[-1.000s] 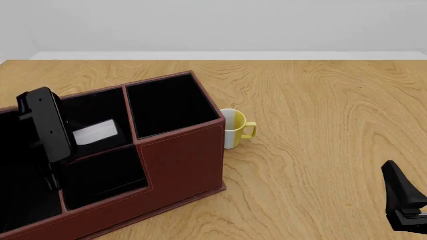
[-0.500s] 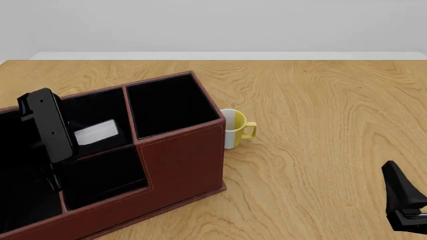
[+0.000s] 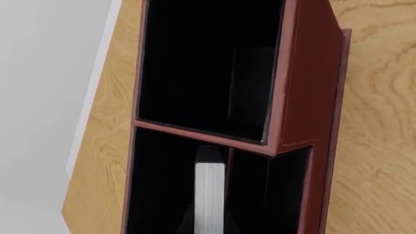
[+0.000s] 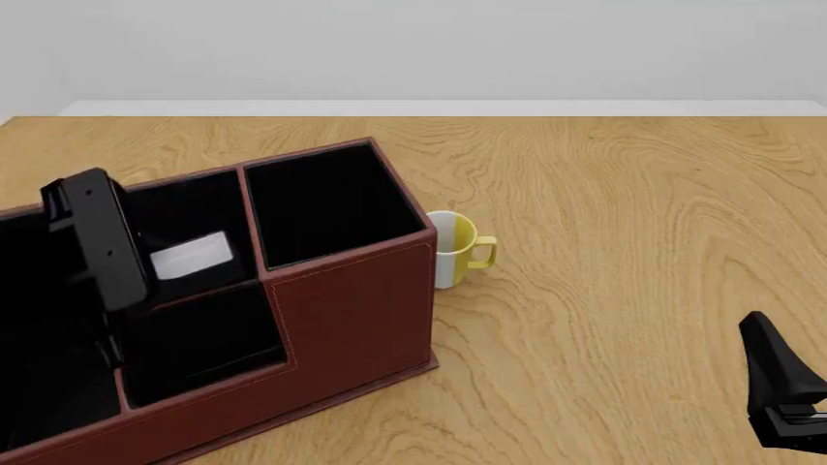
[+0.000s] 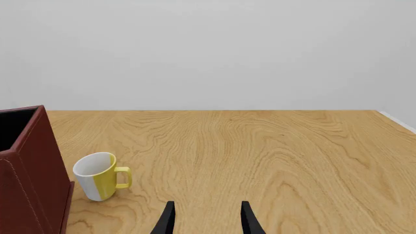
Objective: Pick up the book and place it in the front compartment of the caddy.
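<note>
Left jaws (image 4: 110, 334) over caddy (image 4: 349, 320), hidden behind arm, can't tell if pinching book (image 3: 209, 197). Book's pale page edge straight ahead of jaws, standing upright inside middle cell beside divider. Yellow-white mug (image 4: 455, 250) just right of caddy on tabletop (image 4: 621, 223). Right jaws (image 5: 206, 219) spread, nothing between, mug well off to side.

The left arm (image 4: 97, 254) shows at the left of the front view as a glossy black, slab-like link with rounded corners and a soft highlight along its upper edge; a thinner black piece continues below it. The right gripper (image 4: 784, 392) sits in the lower right corner of that view as a matte black, tapering wedge above a blocky base with a pale edge. In the right wrist view its fingertips (image 5: 167, 220) are two slim black blades at the bottom centre.
</note>
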Robot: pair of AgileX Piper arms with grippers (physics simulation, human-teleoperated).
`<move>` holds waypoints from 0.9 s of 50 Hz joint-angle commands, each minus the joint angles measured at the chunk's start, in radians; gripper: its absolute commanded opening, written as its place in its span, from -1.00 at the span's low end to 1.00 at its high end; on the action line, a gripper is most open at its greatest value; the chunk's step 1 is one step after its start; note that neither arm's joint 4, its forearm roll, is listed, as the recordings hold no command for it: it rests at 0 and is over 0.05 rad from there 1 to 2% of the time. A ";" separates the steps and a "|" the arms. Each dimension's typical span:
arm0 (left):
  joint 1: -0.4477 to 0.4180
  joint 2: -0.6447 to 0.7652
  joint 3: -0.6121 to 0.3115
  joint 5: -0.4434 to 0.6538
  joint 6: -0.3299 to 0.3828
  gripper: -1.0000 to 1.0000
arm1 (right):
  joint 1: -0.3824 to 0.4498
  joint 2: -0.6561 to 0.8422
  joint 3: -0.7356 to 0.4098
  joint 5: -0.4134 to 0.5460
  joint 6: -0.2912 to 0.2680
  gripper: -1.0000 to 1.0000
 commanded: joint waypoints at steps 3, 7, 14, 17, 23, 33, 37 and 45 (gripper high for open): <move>0.026 0.036 -0.013 -0.025 0.038 -1.00 | 0.000 0.000 0.000 0.000 0.000 1.00; 0.035 0.047 -0.003 -0.043 0.040 -1.00 | 0.000 0.000 0.000 0.000 0.000 1.00; 0.040 0.066 0.013 -0.071 0.044 -1.00 | 0.000 0.000 0.000 0.000 0.000 1.00; 0.041 0.075 0.016 -0.081 0.044 -1.00 | 0.000 0.000 0.000 0.000 0.000 1.00; 0.050 0.090 0.027 -0.103 0.052 -1.00 | 0.000 0.000 0.000 0.000 0.000 1.00; 0.060 0.107 0.042 -0.131 0.054 -1.00 | 0.000 0.000 0.000 0.000 0.000 1.00; 0.070 0.116 0.052 -0.146 0.060 -1.00 | 0.000 0.000 0.000 0.000 0.000 1.00; 0.081 0.125 0.058 -0.160 0.063 -1.00 | 0.000 0.000 0.000 0.000 0.000 1.00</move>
